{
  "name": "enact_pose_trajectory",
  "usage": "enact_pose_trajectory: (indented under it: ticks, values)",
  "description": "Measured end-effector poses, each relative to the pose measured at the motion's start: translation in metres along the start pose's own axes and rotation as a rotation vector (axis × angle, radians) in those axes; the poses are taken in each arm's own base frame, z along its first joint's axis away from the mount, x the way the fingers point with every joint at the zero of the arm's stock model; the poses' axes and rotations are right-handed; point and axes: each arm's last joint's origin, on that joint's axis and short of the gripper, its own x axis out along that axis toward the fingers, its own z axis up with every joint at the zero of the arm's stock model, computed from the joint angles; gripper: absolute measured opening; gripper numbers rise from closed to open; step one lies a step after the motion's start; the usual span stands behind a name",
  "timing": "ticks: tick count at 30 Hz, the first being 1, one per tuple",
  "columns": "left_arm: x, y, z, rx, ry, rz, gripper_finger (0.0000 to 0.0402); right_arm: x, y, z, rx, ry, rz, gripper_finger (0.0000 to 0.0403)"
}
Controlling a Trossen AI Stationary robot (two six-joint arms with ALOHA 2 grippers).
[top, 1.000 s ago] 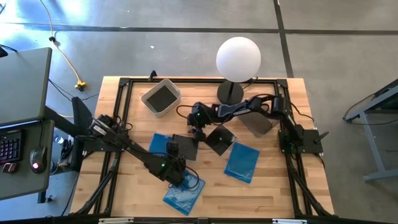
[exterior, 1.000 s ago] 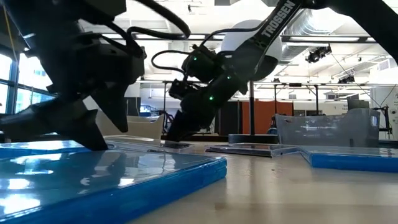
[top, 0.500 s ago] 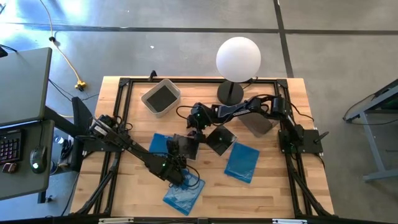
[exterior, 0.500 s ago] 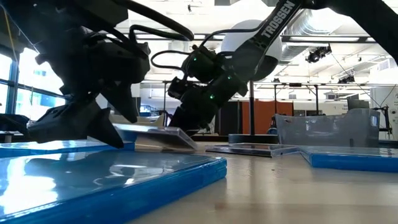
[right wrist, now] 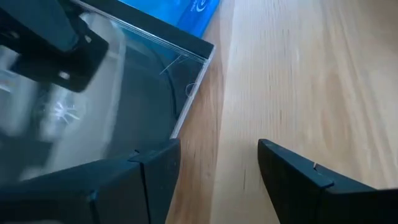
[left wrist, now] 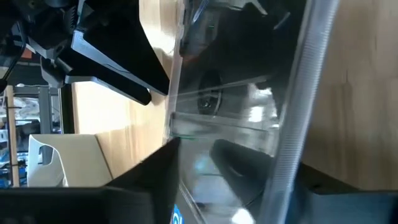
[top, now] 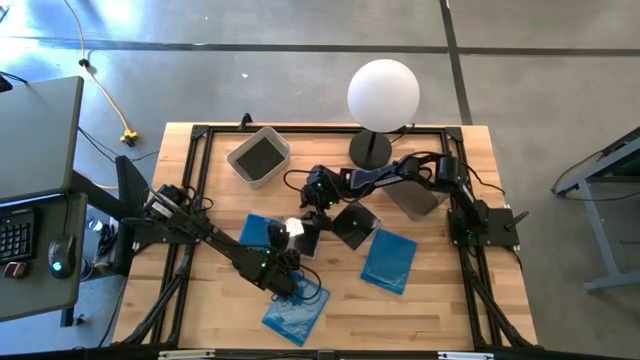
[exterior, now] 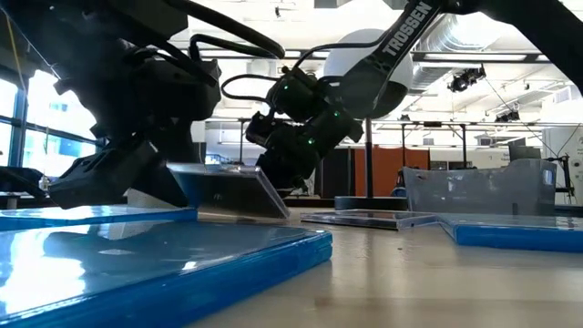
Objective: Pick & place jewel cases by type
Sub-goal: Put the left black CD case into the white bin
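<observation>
Since a second before, one edge of the dark jewel case (exterior: 228, 191) had tipped up off the table's middle, clear lid glinting. Left gripper (exterior: 137, 178) was closing on its raised edge; right gripper (exterior: 282, 164) hovered open just behind.

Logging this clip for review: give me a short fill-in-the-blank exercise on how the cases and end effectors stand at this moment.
1. The left end effector is closing on one edge of a dark jewel case, which is ____ rather than lying flat.
2. The right end effector hangs over the wooden table with its fingers ____.
3. The case nearest the low camera is ____ in colour.
4. The white globe lamp stands at the table's ____ edge.

Missing words: tilted; open; blue; far
</observation>
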Motion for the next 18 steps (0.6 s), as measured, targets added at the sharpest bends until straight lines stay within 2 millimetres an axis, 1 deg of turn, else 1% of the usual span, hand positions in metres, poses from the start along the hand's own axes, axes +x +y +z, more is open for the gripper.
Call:
enact_pose_trajectory:
  ticks: [5,9,14,18]
  values:
    - [-0.0001,0.0003,0.0002,0.0,-0.003,0.007,0.0099,0.0,0.0004,0.0004,-0.001,-0.008,0.027,0.0208]
    - [-0.0007,0.0012,0.0004,0.0,-0.007,0.018,0.0057,0.0003,0.0009,0.0012,-0.006,-0.018,0.027,0.0208]
    - [-0.0011,0.002,0.0005,0.004,-0.009,0.028,0.0027,0.0,0.0005,0.0032,-0.017,-0.035,0.013,0.0208]
    - [-0.0013,0.0023,-0.0001,0.01,-0.004,0.027,0.002,-0.0076,0.002,0.0096,-0.055,-0.037,-0.059,0.0208]
